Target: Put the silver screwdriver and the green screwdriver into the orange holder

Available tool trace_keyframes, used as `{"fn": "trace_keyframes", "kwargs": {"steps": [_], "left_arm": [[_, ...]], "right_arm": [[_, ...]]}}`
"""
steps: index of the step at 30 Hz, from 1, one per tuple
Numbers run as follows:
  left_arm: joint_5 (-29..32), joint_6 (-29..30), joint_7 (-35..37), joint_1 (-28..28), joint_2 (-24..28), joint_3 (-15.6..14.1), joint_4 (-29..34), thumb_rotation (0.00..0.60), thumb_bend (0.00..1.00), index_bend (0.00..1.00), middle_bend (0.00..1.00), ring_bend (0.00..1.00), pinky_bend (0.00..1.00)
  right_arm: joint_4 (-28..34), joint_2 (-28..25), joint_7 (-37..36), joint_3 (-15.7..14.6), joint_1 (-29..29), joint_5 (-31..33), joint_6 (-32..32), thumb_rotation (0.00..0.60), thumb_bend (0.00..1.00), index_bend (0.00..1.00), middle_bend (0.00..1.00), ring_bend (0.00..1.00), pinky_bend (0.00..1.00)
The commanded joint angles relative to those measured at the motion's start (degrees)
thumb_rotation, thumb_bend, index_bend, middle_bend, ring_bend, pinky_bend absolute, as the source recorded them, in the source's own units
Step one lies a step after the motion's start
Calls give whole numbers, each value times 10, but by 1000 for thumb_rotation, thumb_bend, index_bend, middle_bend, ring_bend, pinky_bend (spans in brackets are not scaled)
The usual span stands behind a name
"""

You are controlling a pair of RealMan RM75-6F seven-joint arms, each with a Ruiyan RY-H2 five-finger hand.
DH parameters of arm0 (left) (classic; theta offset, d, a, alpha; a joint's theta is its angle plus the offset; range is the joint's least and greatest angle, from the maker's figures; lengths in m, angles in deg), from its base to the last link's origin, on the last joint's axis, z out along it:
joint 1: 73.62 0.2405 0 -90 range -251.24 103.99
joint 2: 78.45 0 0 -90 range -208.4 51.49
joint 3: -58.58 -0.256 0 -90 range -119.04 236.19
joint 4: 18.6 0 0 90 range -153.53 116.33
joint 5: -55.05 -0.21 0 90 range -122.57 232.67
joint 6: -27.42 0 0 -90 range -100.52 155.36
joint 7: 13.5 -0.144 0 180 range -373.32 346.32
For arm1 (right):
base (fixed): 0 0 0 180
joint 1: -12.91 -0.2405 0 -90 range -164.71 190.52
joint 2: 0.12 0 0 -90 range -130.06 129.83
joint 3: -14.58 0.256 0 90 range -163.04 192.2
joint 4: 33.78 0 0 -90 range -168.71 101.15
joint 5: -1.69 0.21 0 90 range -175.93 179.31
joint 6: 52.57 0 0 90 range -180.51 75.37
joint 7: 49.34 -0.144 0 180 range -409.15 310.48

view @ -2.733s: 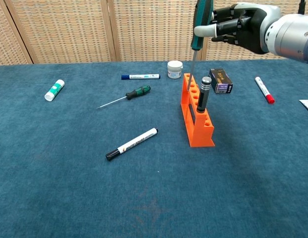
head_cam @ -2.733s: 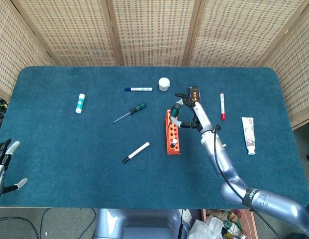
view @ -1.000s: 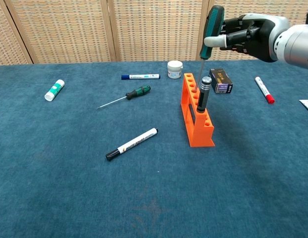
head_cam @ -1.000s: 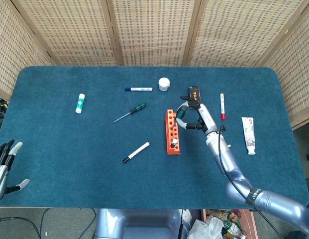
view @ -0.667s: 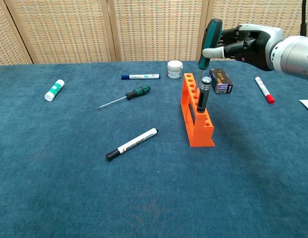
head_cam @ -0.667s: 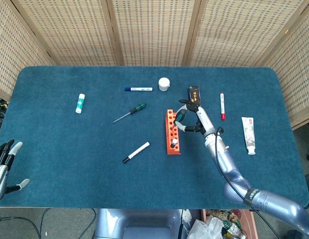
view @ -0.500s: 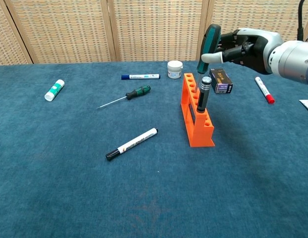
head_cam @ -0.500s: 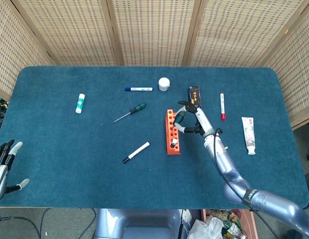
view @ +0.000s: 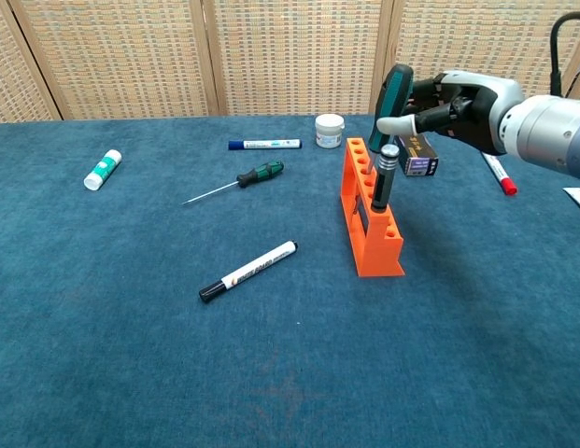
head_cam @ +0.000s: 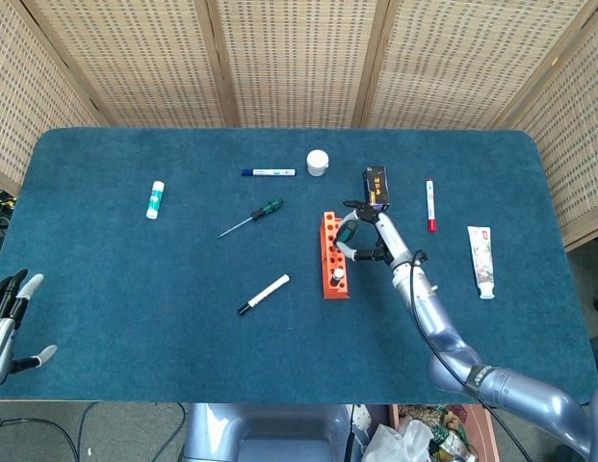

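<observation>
Chest view: right robot hand [view: 450, 101] holds green screwdriver [view: 389, 97] behind silver screwdriver [view: 383, 176].

Black box [view: 417, 152] crowds orange holder [view: 369, 224] at rear-right; left side free.

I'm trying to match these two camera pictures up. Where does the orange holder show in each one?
Head view: the orange holder lies just right of centre, seen from above, with the right hand beside it.
Chest view: the orange holder stands right of centre, seen from the side.
Shared landmark: the white jar behind it.
</observation>
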Motion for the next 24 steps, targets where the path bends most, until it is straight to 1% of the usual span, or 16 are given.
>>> {"fn": "trace_keyframes", "kwargs": {"steps": [1, 10, 18, 24], "left_arm": [[0, 0, -1, 0, 0, 0, 0, 600, 0, 0, 0, 0, 0], [1, 0, -2, 0, -1, 0, 0, 600, 0, 0, 0, 0, 0], [3, -1, 0, -1, 0, 1, 0, 600, 0, 0, 0, 0, 0], [3, 0, 1, 0, 0, 1, -1, 600, 0, 0, 0, 0, 0]], "right_arm": [[-3, 2, -2, -2, -1, -5, 3, 600, 435, 696, 142, 0, 15], [-12, 9, -2, -9, -4, -12, 12, 600, 434, 696, 142, 0, 14], [-9, 11, 7, -10, -9, -3, 23, 600, 434, 696, 142, 0, 15], [-8, 10, 8, -14, -11, -10, 29, 600, 434, 696, 145, 0, 15]]}}
